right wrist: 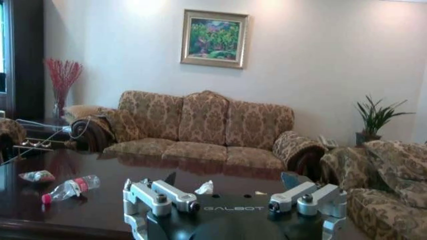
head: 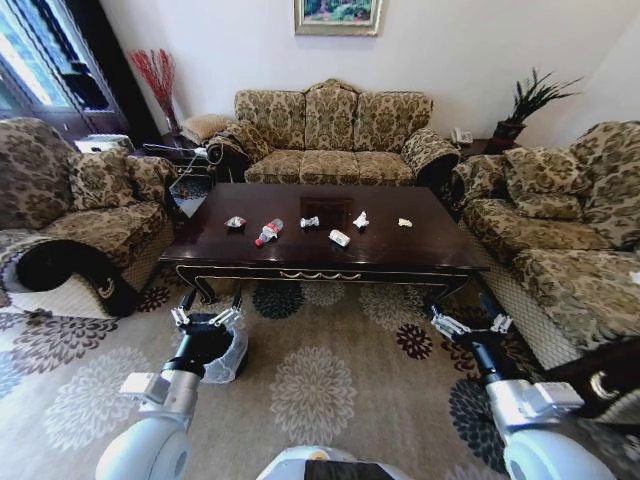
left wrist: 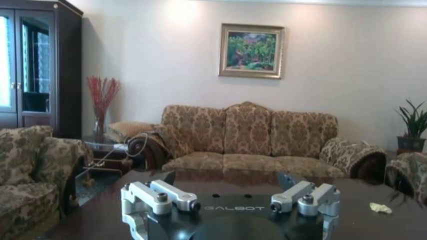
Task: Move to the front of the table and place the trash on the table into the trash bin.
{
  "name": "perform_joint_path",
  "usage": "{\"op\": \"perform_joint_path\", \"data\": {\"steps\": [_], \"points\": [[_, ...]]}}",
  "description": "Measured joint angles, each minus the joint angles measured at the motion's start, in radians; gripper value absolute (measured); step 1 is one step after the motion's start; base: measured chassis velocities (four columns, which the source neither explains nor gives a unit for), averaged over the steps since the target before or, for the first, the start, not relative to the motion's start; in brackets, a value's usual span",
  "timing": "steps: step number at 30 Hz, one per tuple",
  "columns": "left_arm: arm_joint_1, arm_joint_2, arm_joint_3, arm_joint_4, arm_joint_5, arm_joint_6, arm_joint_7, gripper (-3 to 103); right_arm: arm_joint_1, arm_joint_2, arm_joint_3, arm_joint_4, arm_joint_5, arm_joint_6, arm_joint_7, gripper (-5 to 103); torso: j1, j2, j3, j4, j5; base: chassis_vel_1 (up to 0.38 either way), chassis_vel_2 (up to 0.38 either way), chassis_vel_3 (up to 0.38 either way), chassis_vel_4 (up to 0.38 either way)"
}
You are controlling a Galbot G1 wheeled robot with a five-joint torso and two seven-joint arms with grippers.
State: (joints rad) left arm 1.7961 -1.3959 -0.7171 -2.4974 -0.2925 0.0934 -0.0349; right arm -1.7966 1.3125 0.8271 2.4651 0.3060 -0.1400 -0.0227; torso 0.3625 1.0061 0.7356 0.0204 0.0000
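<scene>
Robot parked at the long front edge of the worktop [head: 420, 255]. Both arms low, short of that edge, nothing held. Left end effector [head: 207, 317] fingers spread, empty; right end effector [head: 470, 324] fingers spread too, empty.

Trash all out ahead of both end effectors, mid-worktop: bottle [head: 268, 232] with red cap lying on its side, ahead of the left end effector; small wrapper [head: 235, 222] just beyond it; crumpled papers [head: 339, 237] between the two end effectors' lines; pale scrap [head: 404, 222] ahead of the right one, farther back.

Trash bin [head: 228, 358] on the carpet, directly under and touching-close to the left end effector, bag rim folded over.

Risks, judged:
- bottle is round and on glossy wood, likely rolls away if fingers nudge it before closing
- flat scrap and wrapper sit flush, fingertips may scrape the worktop or miss
- left arm swinging could snag the bag or tip the light bin
- far items may need a torso bend, worktop edge could catch the forearm
</scene>
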Motion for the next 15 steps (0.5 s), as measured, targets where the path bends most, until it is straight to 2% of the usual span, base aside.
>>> {"op": "perform_joint_path", "data": {"steps": [15], "points": [[0.004, -0.003, 0.003, -0.001, 0.005, -0.002, 0.012, 100, -0.008, 0.008, -0.003, 0.011, -0.005, 0.0, -0.004, 100, 0.0, 0.0, 0.0, 0.0, 0.0, 0.0, 0.0, 0.0, 0.0]]}}
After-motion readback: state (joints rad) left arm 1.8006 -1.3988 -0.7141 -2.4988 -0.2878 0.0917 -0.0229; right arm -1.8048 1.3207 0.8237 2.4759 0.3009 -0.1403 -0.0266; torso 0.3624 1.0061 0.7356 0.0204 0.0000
